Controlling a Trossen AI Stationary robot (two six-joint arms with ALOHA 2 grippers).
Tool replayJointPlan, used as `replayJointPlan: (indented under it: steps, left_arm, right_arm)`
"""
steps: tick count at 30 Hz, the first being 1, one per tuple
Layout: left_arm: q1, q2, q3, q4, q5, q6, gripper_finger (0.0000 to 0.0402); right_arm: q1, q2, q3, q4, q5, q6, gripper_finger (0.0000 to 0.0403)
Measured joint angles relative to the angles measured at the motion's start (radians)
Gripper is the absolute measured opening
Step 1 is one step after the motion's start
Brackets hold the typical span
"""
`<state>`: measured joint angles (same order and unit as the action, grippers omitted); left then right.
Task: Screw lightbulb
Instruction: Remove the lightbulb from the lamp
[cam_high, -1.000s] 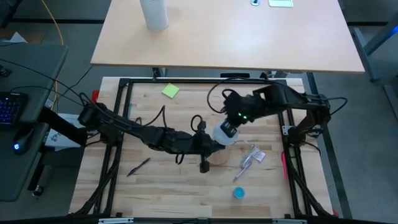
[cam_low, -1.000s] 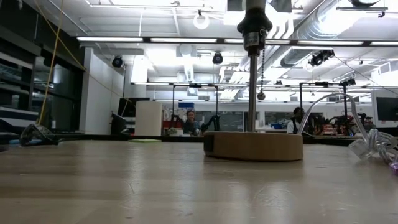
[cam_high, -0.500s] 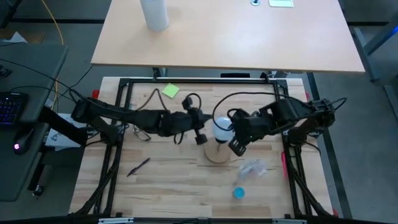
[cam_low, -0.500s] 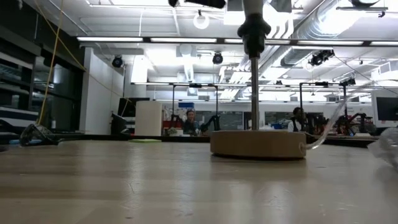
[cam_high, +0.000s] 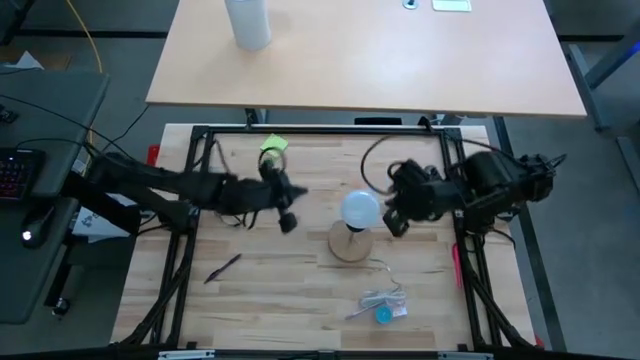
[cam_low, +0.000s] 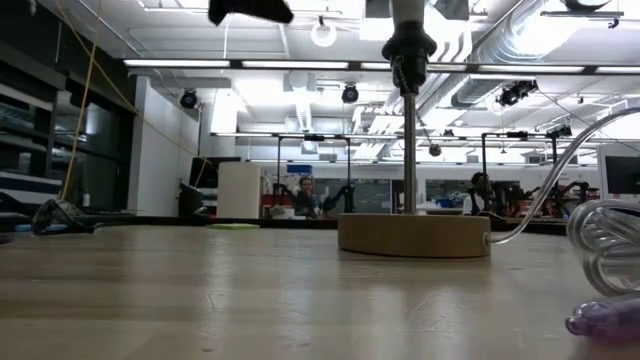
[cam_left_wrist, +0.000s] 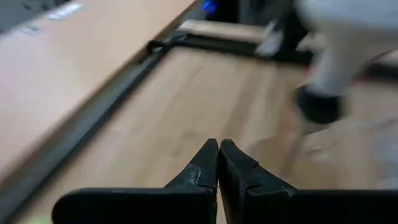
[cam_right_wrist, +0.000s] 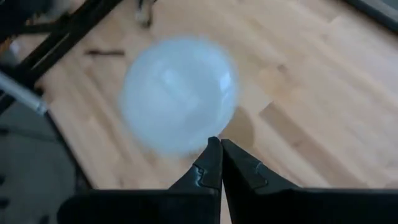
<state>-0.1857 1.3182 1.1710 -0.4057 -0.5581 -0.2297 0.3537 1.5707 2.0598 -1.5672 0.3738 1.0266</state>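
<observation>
**Inspector:** Right pincer (cam_high: 393, 222): fingers pressed together, holding nothing. It sits just beside the lightbulb (cam_high: 360, 209), on that arm's own side, apart from the glass. In the right wrist view the globe (cam_right_wrist: 179, 93) lies directly ahead of the closed tips.

**Clerk:** And the left pincer (cam_high: 288, 222)?

**Inspector:** Likewise closed and empty, fingers (cam_left_wrist: 208, 165) together. It stands farther off on the opposite side. The right arm is the nearer.

**Clerk:** Position of the bulb?

**Inspector:** Upright, globe uppermost, on the black socket (cam_low: 408, 47) atop the post (cam_low: 408, 150) of the round wooden base (cam_high: 348, 245), mid-table (cam_high: 290, 290). Its long axis runs vertical.

**Clerk:** Assessment?

**Inspector:** Any further turn must go about that vertical axis, and the nearer pincer would have to open before gripping. Whether the thread is fully seated cannot be determined.
</observation>
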Motion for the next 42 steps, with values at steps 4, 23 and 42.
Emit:
replayJointPlan:
  steps: [4,23,42]
  left_arm:
    - [-0.115,-0.021,-0.138,0.318,0.053,-0.106,0.0000]
    - [-0.121,0.437,0.175,0.649,0.073,0.038,0.0000]
    - [-0.042,0.302,0.100,0.447,-0.094,0.097,0.0000]
  right_arm:
    - [-0.086,-0.008,0.000,0.013,0.004,-0.082,0.0000]
    - [-0.305,0.095,0.000,0.135,-0.272,-0.342,0.0000]
    - [-0.131,0.086,0.002,-0.001,-0.207,-0.179,0.0000]
